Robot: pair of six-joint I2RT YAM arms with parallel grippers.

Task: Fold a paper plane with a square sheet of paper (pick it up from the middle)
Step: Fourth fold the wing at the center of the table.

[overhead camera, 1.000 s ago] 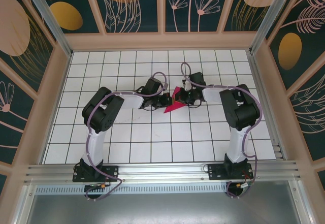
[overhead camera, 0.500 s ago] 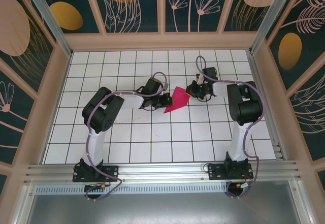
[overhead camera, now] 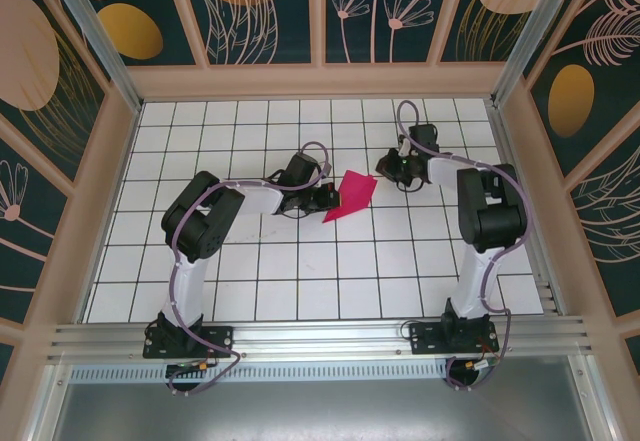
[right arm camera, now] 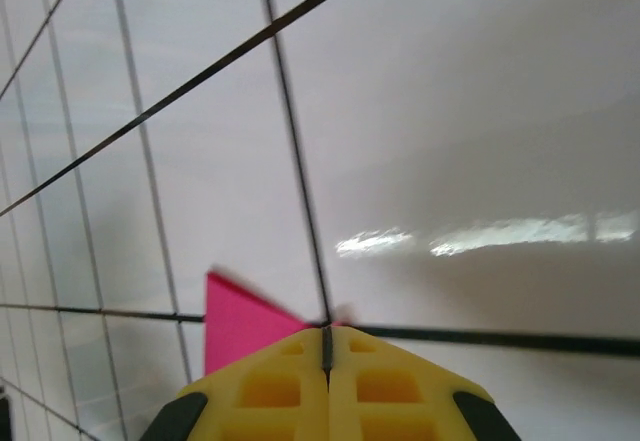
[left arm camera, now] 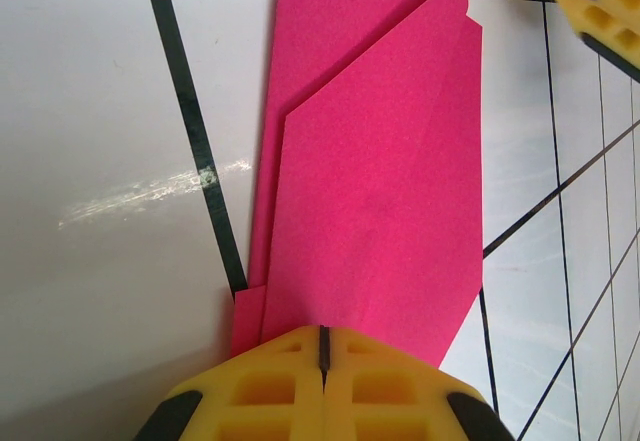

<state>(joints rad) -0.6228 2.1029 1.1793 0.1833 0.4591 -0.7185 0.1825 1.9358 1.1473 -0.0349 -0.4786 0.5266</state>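
I see the left fingers (left arm camera: 265, 386) pressed together on the near end of the folded paper (left arm camera: 370, 211); right fingers (right arm camera: 385, 386) pressed together, just clear of it.

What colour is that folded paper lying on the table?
Bright magenta-pink, plain with no pattern. The folded paper shows best in the left wrist view.

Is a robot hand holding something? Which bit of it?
The left gripper holds down the folded magenta-pink paper sheet by the edge nearest it; the right gripper holds nothing.
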